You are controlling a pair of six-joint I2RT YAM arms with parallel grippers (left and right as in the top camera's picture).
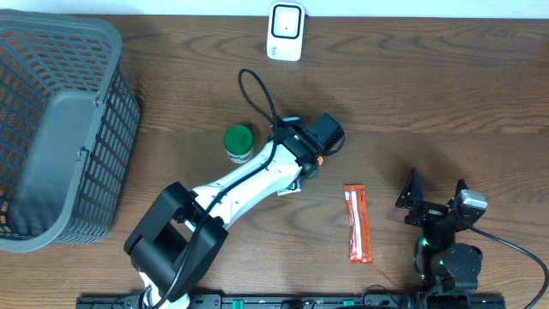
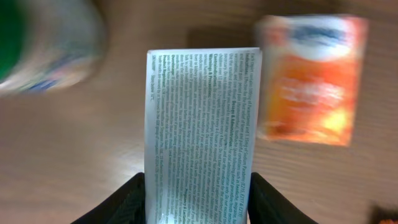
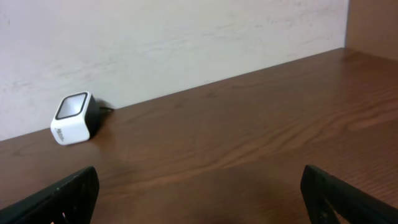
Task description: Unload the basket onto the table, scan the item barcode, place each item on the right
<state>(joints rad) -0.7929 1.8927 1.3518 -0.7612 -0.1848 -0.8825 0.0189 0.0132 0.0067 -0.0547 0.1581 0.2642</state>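
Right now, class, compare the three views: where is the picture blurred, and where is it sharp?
Left wrist: print on the box is fairly sharp, while the bottle and orange packet beyond it are blurred. Overhead: sharp throughout. Right wrist: the scanner and table grain are crisp.

Worktop (image 1: 429, 86): brown, with darker wavy wood grain.
Carton (image 2: 202, 130), between the left pincer's (image 2: 198, 190) fingers: white, covered in dense lines of tiny black print.
Left pincer: black fingers, on a white and black arm.
Bottle (image 1: 238, 142), just left of that pincer: green cap, white body.
Packet (image 1: 358, 222), to that pincer's right: orange and red, with white markings.
Scanner (image 1: 285, 31), beyond the left pincer: white shell, dark window.
Basket (image 1: 120, 120), far to its left: grey open grid.
Right pincer (image 3: 199, 193): black.
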